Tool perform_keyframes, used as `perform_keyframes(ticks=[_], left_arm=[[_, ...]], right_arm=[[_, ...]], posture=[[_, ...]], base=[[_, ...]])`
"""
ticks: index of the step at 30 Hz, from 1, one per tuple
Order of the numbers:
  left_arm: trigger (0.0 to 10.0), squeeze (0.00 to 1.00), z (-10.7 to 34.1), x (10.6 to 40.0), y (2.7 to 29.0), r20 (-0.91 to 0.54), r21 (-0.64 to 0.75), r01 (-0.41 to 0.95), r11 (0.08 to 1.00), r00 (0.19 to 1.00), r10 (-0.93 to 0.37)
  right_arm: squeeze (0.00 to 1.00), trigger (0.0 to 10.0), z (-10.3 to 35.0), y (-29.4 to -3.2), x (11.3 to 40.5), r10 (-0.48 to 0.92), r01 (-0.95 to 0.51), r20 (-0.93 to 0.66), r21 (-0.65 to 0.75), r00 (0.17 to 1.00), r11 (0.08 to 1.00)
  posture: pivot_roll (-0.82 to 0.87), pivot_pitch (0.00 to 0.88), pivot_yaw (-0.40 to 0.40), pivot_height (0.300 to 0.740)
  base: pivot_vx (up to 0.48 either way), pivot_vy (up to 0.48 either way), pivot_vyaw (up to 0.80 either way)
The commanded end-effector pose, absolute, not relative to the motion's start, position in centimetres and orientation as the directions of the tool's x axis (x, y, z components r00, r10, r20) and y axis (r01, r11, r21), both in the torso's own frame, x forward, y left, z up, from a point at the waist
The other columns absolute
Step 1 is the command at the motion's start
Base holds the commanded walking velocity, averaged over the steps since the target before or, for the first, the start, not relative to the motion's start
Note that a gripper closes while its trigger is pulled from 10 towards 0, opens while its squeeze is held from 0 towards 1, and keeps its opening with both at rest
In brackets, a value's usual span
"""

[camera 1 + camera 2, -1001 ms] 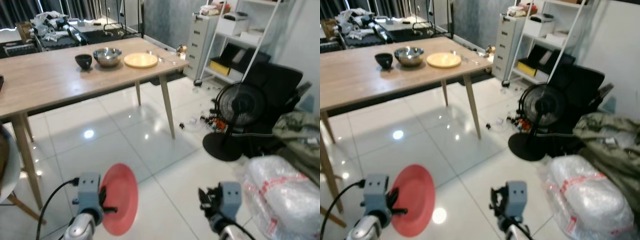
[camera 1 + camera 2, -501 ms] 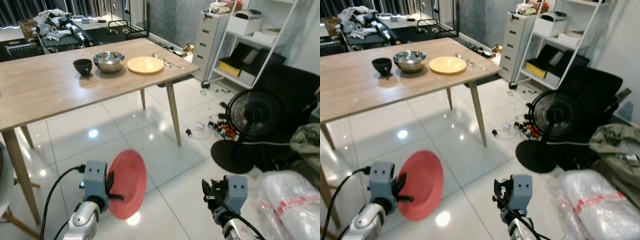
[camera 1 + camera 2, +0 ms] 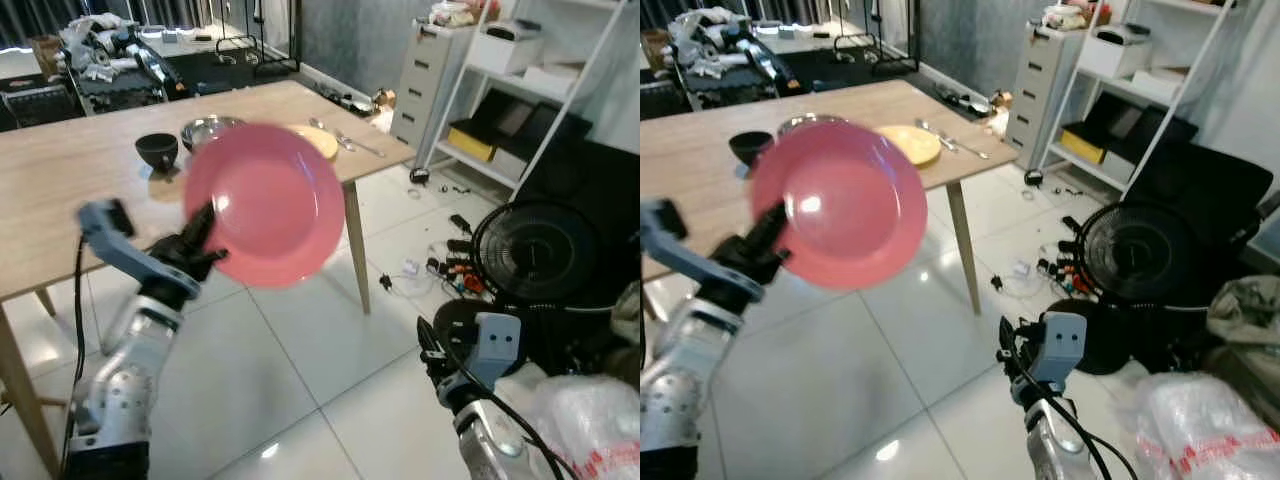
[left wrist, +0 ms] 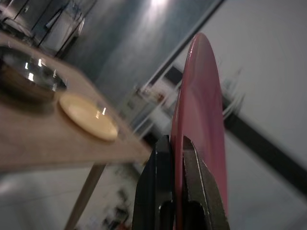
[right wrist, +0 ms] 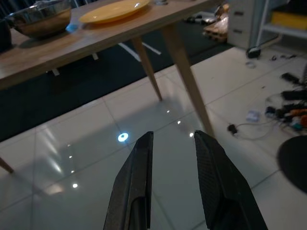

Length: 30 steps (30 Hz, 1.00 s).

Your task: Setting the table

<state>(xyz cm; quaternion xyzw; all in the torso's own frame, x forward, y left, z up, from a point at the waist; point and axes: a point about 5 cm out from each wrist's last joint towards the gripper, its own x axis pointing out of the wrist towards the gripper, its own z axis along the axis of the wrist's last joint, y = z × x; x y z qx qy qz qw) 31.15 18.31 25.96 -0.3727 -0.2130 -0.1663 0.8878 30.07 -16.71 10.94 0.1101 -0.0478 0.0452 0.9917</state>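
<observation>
A pink plate [image 3: 265, 205] is held up in the air, face toward me, in front of the wooden table [image 3: 60, 190]. My left gripper [image 3: 212, 238] is shut on its lower left rim; the left wrist view shows the plate [image 4: 201, 120] edge-on between the fingers [image 4: 160, 163]. On the table stand a black bowl [image 3: 157, 150], a steel bowl [image 3: 203, 129] and a yellow plate [image 3: 326, 141], the latter two partly hidden behind the pink plate, with cutlery [image 3: 350, 142] beside them. My right gripper [image 5: 172, 136] hangs low over the floor, open and holding nothing.
A black floor fan [image 3: 535, 255] stands to the right, with cables and small items [image 3: 455, 270] on the tiles near it. A grey drawer cabinet [image 3: 425, 70] and white shelves [image 3: 540, 70] line the far wall. A plastic-wrapped bundle [image 3: 590, 420] lies at the lower right.
My left arm has swung the pink plate up from near the floor to table height, now face-on. The view has drawn nearer the table. The right gripper stays low and open.
</observation>
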Motion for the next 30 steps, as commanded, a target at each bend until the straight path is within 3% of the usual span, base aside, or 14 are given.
perform_keyframes(ticks=[1,4,14,22,30], left_arm=[[10.0,0.0,25.7,31.0,19.0,0.494,-0.666,0.445,0.599,0.865,-0.093],[10.0,0.0,25.6,30.9,19.3,0.48,-0.724,0.435,0.536,0.875,-0.061],[10.0,0.0,24.2,30.5,19.1,0.416,-0.759,0.407,0.508,0.904,-0.102],[10.0,0.0,23.8,30.4,18.7,0.389,-0.755,0.397,0.522,0.912,-0.131],[10.0,0.0,23.3,30.1,17.7,0.359,-0.699,0.402,0.591,0.913,-0.195]], right_arm=[[0.0,10.0,10.5,-16.6,29.8,0.088,-0.103,0.076,0.222,0.993,0.97],[0.0,10.0,10.4,-16.4,29.7,0.097,-0.109,0.068,0.221,0.993,0.969],[0.0,10.0,10.6,-16.1,29.6,0.135,-0.148,0.076,0.209,0.988,0.967],[0.0,10.0,10.9,-15.5,29.5,0.169,-0.184,0.086,0.208,0.982,0.961],[0.0,10.0,10.5,-15.6,29.4,0.155,-0.166,0.068,0.215,0.986,0.962]], posture=[[0.05,0.091,0.059,0.74],[0.04,0.088,0.06,0.74],[0.05,0.089,0.058,0.74],[0.05,0.091,0.057,0.74],[0.05,0.094,0.06,0.74]], base=[[0.48,0.0,0.0],[0.48,0.0,0.0],[0.479,0.0,0.13],[0.479,0.0,0.79],[0.477,0.0,0.69]])
